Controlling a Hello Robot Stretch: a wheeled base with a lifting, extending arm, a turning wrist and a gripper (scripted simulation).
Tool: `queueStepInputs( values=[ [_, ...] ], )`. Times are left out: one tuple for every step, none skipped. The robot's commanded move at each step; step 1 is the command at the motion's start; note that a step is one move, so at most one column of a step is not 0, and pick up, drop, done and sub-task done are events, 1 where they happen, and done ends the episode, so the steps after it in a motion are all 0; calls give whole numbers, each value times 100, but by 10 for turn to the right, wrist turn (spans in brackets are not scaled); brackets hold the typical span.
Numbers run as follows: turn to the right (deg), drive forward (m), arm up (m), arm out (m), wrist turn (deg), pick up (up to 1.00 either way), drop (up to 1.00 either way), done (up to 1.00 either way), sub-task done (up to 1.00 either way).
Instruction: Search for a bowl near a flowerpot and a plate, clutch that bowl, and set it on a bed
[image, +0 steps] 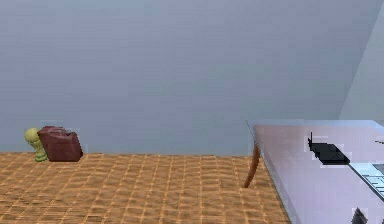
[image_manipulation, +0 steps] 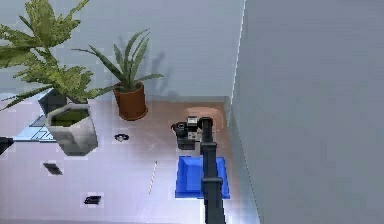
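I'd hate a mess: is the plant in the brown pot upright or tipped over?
Upright. The brown pot stands on its base on the tabletop, rim upward, with its spiky leaves fanning up from it.

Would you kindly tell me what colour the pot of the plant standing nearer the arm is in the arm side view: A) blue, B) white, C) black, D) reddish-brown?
D: the reddish-brown pot stands closer to the arm than the pale pot farther left.

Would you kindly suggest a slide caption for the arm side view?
Dark square arm extended over a glossy table, gripper by a pale orange round dish, terracotta flowerpot nearby.
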Motion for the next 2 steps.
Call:
queueStepInputs(
  values=[
    [0,0,28,0,0,0,0,0,0],
    [0,0,0,0,-450,0,0,0,0]
  ],
)
